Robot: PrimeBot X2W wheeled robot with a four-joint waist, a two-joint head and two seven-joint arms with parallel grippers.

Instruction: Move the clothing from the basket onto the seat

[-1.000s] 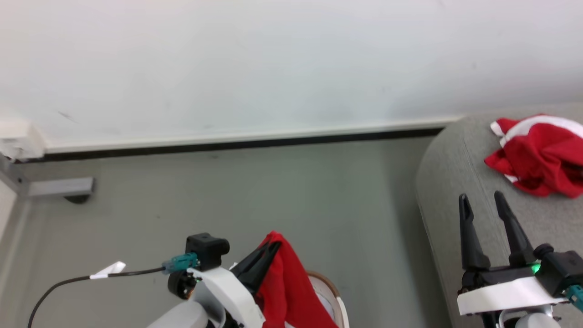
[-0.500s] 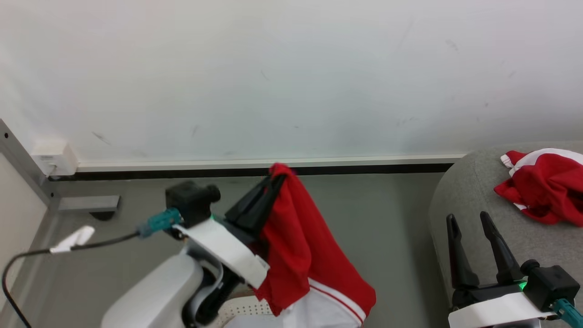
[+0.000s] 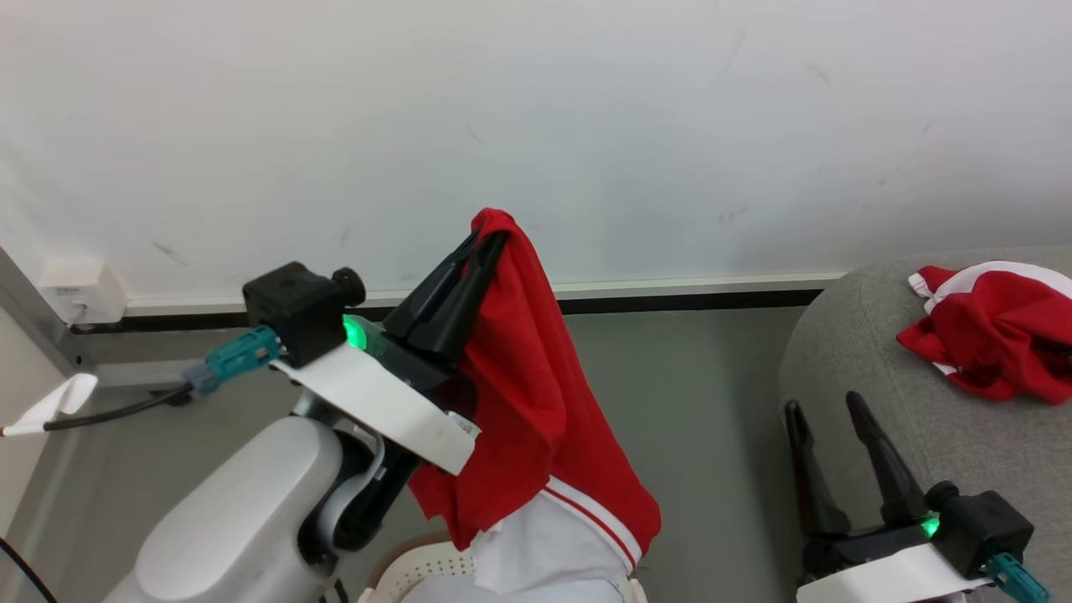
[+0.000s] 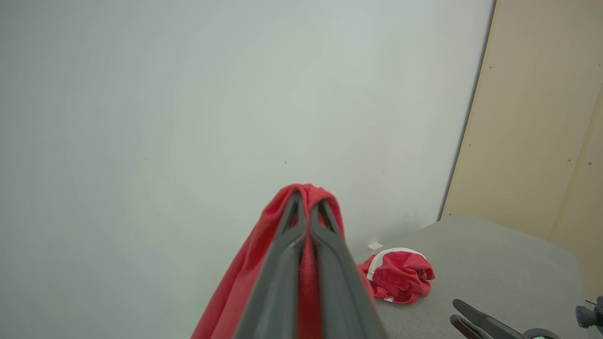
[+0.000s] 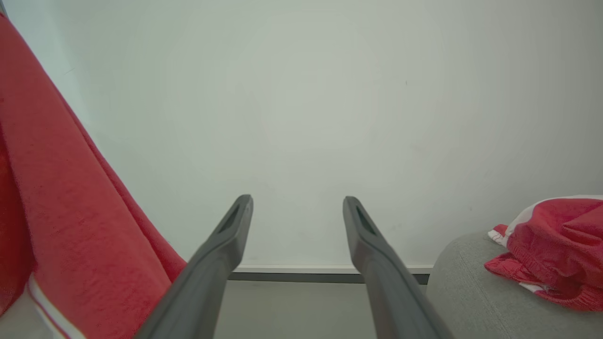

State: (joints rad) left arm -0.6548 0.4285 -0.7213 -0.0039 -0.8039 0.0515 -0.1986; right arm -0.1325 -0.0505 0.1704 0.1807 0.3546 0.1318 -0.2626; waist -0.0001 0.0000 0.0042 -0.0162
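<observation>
White wall (image 3: 586,100) behind, clothing (image 3: 528,394) higher than before in left gripper (image 3: 490,238)

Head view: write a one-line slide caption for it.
Left gripper holds a red garment above the basket; a second garment lies on the seat.

Each arm ends in 2 long, dark grey fingers (image 5: 377,263) that taper to narrow tips, each slotted near the end. On the left gripper (image 3: 490,241), a flat white bracket (image 3: 377,406) carries a black camera block (image 3: 293,310) (a green indicator lamp (image 3: 356,333) is lit beside it). A teal connector (image 3: 239,356) joins a black cable (image 3: 109,412) bearing a white tag (image 3: 54,402). The forearm shell (image 3: 243,511) is smooth, rounded, pale grey. The right gripper (image 3: 823,404) has the same bracket, block, lamp and connector.
</observation>
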